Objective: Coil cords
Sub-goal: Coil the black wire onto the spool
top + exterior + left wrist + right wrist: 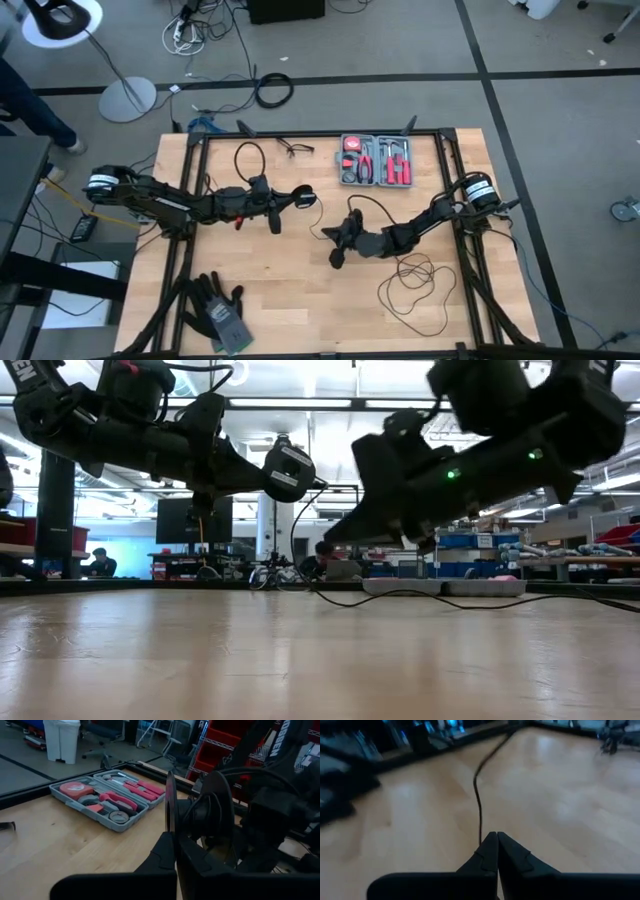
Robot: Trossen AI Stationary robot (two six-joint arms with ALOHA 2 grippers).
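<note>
The cord is a thin black cable point(410, 285) that lies in loose loops on the wooden table at the right. It ends in a round black puck point(305, 199) held above the table's middle. My left gripper point(285, 200) comes in from the left and is shut on the puck point(172, 805). My right gripper point(336, 258) reaches in from the right, just near of the puck, and is shut on nothing. In the low view the cord point(305, 560) drops from the puck point(288, 470) to the table. My left gripper pinches the puck's rim point(170, 827) between its two fingers. The fingers lie about level and come from the table's left. The puck stands on edge at their ends, lifted clear of the table. My right gripper is empty with its fingertips closed, slanting down toward the table. The fingers lie above the cord. Beyond the tips it runs on over the wood in a slack curve.
A grey tool case point(375, 160) with red-handled tools lies open at the far edge. Grey gloves point(220, 310) lie at the near left. A small black glasses-like wire item point(295, 148) lies at the far edge. Bare wood stretches between the gloves and the cord loops.
</note>
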